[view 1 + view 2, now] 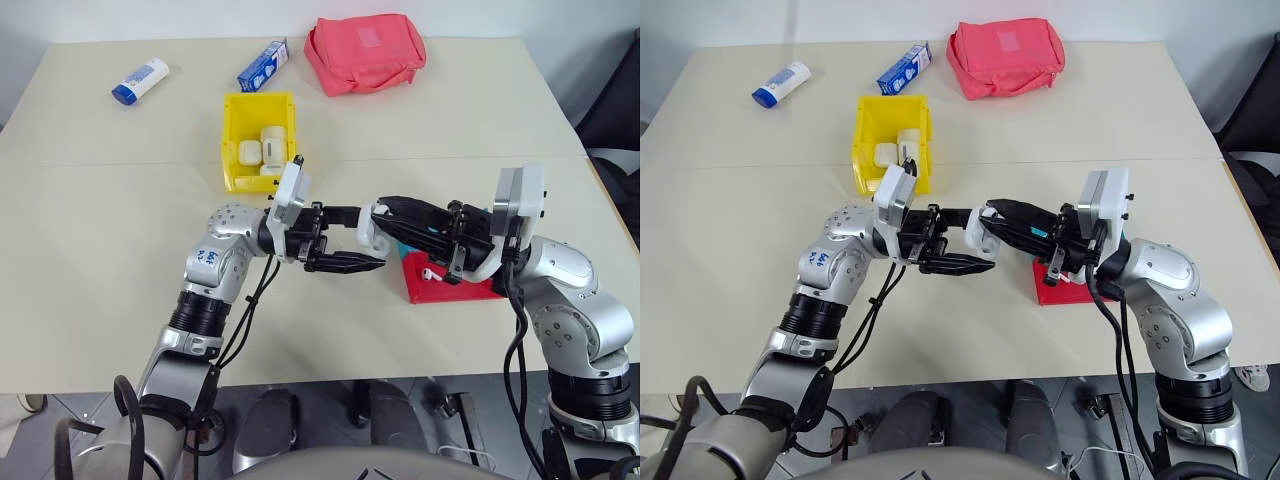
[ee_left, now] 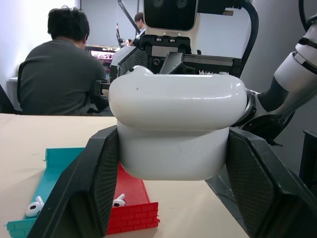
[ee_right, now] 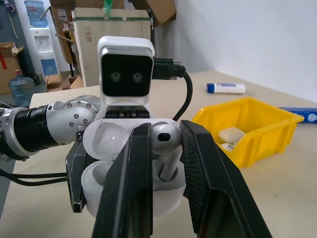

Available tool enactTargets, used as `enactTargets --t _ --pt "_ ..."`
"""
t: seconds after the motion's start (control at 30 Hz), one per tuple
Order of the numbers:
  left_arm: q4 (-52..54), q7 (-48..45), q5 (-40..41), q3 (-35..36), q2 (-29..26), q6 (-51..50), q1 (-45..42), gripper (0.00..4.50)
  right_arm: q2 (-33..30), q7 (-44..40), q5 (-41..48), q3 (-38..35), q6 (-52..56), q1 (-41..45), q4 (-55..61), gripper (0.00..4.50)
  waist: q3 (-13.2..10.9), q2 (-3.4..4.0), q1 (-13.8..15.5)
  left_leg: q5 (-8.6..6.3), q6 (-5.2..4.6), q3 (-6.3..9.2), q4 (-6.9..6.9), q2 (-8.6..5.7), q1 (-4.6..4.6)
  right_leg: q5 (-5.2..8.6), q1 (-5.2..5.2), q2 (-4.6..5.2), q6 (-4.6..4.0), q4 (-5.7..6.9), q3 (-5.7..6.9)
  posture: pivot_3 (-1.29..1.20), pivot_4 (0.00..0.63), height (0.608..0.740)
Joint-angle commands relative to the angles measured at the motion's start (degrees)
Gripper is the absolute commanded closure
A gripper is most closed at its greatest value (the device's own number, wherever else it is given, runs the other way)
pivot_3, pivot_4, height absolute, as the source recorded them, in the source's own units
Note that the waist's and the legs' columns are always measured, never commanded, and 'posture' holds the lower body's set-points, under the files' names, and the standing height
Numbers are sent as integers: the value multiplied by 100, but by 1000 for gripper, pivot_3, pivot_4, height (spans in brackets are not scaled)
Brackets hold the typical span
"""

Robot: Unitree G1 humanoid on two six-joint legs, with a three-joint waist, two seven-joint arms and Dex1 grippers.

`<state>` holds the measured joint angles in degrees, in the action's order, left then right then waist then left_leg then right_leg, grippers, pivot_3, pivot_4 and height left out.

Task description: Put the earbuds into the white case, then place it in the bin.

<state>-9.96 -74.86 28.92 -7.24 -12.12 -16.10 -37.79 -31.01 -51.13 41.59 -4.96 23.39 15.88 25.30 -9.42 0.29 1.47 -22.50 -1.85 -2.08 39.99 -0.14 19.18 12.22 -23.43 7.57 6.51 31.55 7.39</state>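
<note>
Above the near half of the table point(image 1: 100, 260), the two arms met nose to nose. Left gripper point(image 2: 168, 163) was clamped on the white case point(image 2: 173, 124) — its lid stood flipped open, as the right wrist view showed. Right gripper point(image 3: 166, 148) pinched one earbud point(image 3: 166, 136) between its fingers, head up, stem reaching down into the open case, though how deep it sat I could not quite tell. Two more earbuds point(image 2: 34, 207) lay below in the shallow trays: one in the teal tray point(image 2: 47, 173), one in the red tray point(image 2: 131, 193) beside it. Farther back stood the yellow bin point(image 1: 232, 150), already holding a few pale objects, well apart from the held case. Beyond it lay a white tube with blue cap point(image 1: 140, 80), a blue box point(image 1: 263, 63) and a pink pouch point(image 1: 365, 52).
</note>
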Motion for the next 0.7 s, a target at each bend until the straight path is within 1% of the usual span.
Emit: enactTargets --t 0.03,0.23,0.47,0.7 --pt "402 104 160 29 105 37 -67 1708 -47 -218 -71 164 -50 -135 -58 4046 0 0 1 0 0 0 0 0 0 0 0 0 0 0 0 0 150 740" --pt "482 114 208 31 140 82 -15 1708 -236 -628 -145 232 -166 -314 -285 4046 0 0 0 0 0 1 0 0 0 0 0 1 0 -1 0 0 150 740" --pt "424 72 191 85 140 272 -33 1708 -463 -994 -218 277 -223 -299 -531 4046 0 0 1 -1 0 1 0 0 0 0 0 2 -1 -1 1 0 150 740" --pt "419 54 196 75 128 324 -20 1708 -663 -1084 -324 406 -145 -87 -622 4046 -1 1 1 -1 0 2 0 1 0 0 0 5 -1 -2 2 0 150 740"
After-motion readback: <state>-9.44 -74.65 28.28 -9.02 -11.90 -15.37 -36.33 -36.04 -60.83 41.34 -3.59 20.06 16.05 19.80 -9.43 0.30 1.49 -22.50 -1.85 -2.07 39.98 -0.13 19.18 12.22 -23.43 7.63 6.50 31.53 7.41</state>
